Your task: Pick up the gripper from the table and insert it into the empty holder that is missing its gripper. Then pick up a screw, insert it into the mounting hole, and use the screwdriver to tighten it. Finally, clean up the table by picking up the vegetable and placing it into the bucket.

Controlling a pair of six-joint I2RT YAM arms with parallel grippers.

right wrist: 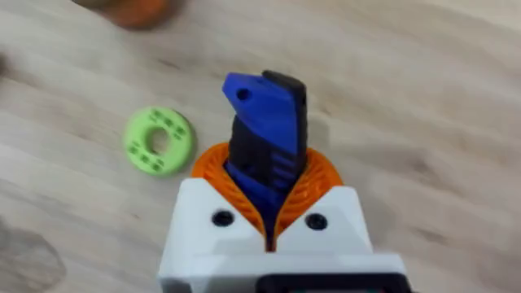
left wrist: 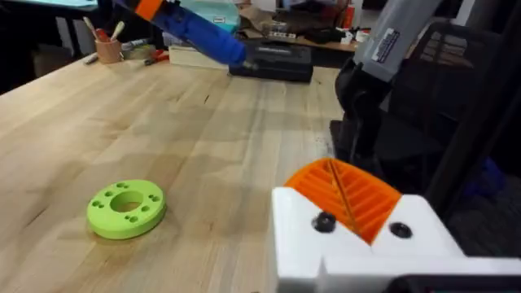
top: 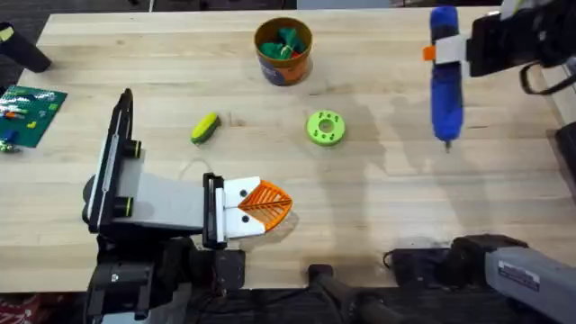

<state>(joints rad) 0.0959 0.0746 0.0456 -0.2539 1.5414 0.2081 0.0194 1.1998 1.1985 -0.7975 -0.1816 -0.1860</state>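
Screwdriver (top: 445, 85), blue and chunky, hangs nearer level than upright, tip toward the front edge, above the far right of the wooden table (top: 378, 207), clamped between the orange pads of the right gripper (right wrist: 269, 216). The left gripper (top: 270, 205) stays raised near the front edge, pads pressed together on nothing. Between them lies a green holed disc (top: 326, 127); the yellow-green vegetable (top: 205, 127) lies left of it, the orange bucket (top: 283, 50) farther back. Risk: the heavy tool could pivot or slip in the pinch if swung quickly.
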